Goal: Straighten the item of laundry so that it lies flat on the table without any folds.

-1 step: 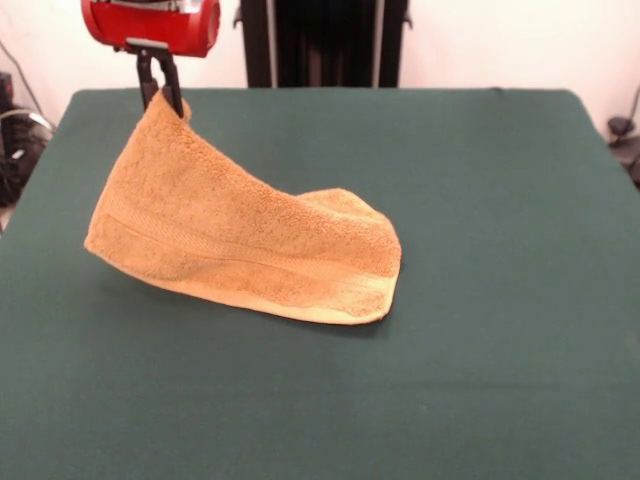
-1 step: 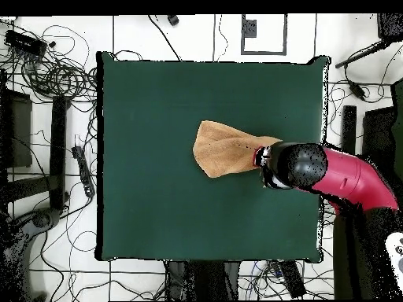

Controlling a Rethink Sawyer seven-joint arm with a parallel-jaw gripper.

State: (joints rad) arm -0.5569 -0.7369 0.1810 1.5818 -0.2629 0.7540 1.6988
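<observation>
light is even and fairly bright in both views, with no strong source showing. the towel [image 1: 250, 245] throws only a soft, faint shadow on the table [image 1: 480, 200] beneath its raised side. the red arm [image 1: 150, 25] carries small glare spots. the front view is slightly soft overall.

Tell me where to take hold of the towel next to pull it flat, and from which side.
The hand is shut on one lifted corner of the towel. A second grip would probably go best at the low rounded end resting on the table, at the front view's right, coming from above: that end lies opposite the held corner and looks doubled under.
</observation>
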